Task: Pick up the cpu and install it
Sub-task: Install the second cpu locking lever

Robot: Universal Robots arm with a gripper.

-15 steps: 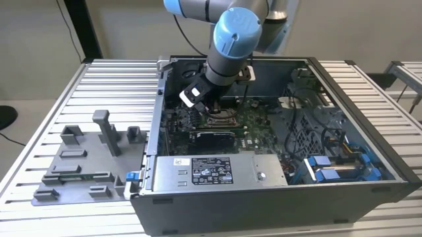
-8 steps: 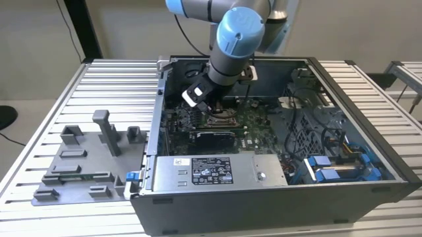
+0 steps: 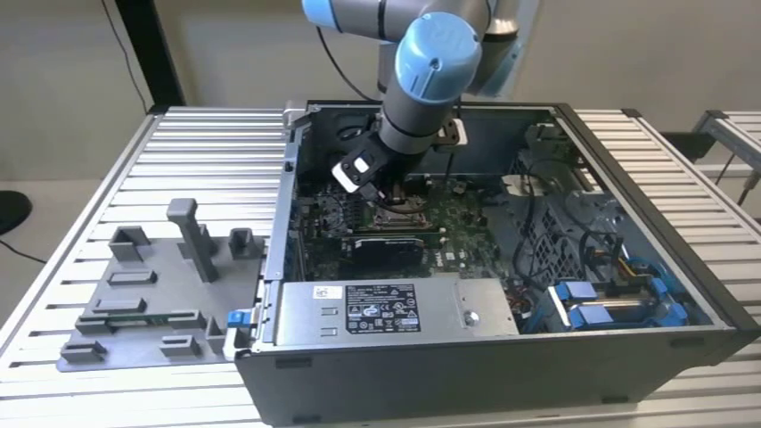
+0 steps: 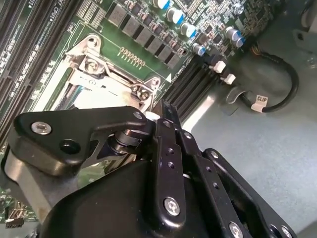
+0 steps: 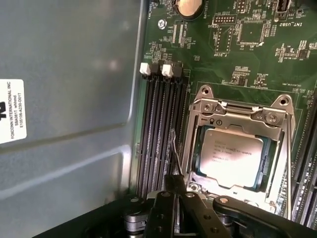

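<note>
Exterior view high, looking down on open case (image 3: 666, 294), both wrist views close over socket (image 5: 237, 153).

Shows the cpu (image 5: 233, 157) lying flat inside the socket (image 5: 240, 148), silvery top up, framed on all sides by the metal bracket. Shows four dark memory slots (image 5: 161, 134) running just beside the socket, two white latches (image 5: 156, 69) at their end. Has green motherboard (image 5: 237, 44) spreading past the socket, dotted with small chips, and a round battery (image 5: 188, 6) at its edge. Has the grey case wall (image 5: 69, 99) alongside the slots, bearing a white label (image 5: 11, 110). Catches black gripper (image 5: 173, 208) linkage near the socket's corner, its finger state unclear.
</note>
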